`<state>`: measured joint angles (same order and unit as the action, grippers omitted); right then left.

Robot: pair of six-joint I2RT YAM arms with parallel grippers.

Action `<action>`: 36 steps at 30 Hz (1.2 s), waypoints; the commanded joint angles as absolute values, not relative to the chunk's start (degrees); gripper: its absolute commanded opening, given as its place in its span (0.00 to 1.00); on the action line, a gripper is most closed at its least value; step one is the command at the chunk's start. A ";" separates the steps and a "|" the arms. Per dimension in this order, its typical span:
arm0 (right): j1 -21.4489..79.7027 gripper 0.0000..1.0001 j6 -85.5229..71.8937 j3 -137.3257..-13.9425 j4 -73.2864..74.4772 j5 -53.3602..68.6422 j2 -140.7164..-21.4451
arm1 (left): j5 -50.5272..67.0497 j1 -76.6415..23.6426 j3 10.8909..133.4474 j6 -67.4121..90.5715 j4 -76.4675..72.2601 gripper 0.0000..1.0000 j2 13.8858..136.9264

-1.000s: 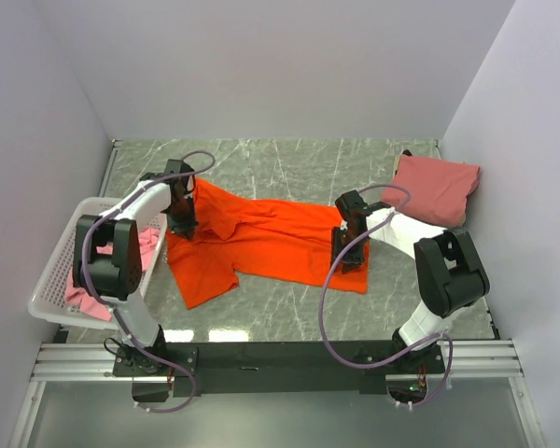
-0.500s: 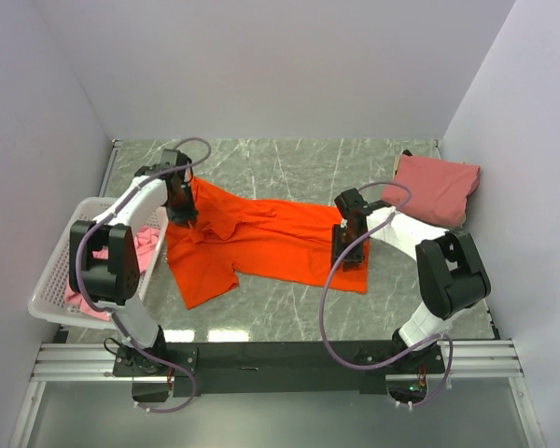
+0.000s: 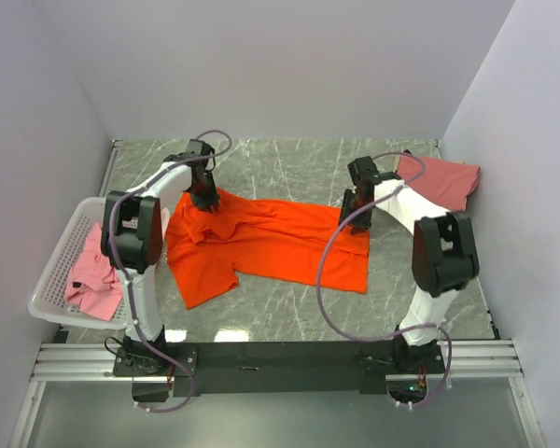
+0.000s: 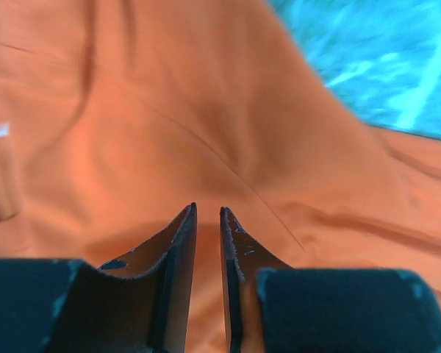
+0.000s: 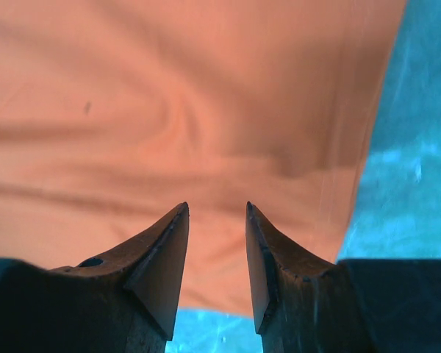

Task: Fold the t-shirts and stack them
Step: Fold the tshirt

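Observation:
A bright orange t-shirt (image 3: 271,245) lies spread and wrinkled across the middle of the table. My left gripper (image 3: 205,198) hangs over its back left part, jaws a narrow gap apart with nothing between them (image 4: 206,209), only orange cloth (image 4: 169,125) below. My right gripper (image 3: 354,217) is over the shirt's back right corner, open and empty (image 5: 217,206), above the cloth edge (image 5: 206,110). A dusty salmon-pink t-shirt (image 3: 445,177) lies folded at the back right. A lighter pink t-shirt (image 3: 91,273) lies in the basket.
A white perforated basket (image 3: 58,273) stands at the table's left edge. White walls close the table in on the left, back and right. Purple cables loop from both arms. The grey marbled tabletop (image 3: 289,163) shows behind the shirt.
Both arms have swung toward the back. My left gripper moved to the shirt's back left part and its jaws parted a little. My right gripper moved from the front right hem to the back right corner.

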<state>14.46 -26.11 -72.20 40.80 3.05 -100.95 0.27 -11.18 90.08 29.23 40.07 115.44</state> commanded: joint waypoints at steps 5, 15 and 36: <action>13.01 0.44 -26.28 -78.40 39.90 -2.54 -109.95 | -1.74 -10.99 90.36 30.41 38.15 0.24 119.62; 9.23 0.41 -26.19 -79.19 41.66 -6.24 -114.87 | -3.52 -7.12 85.25 30.50 35.68 0.22 118.65; 7.56 0.42 -24.52 -92.10 47.90 -1.67 -114.95 | -2.98 -6.86 106.60 32.96 39.72 0.39 123.21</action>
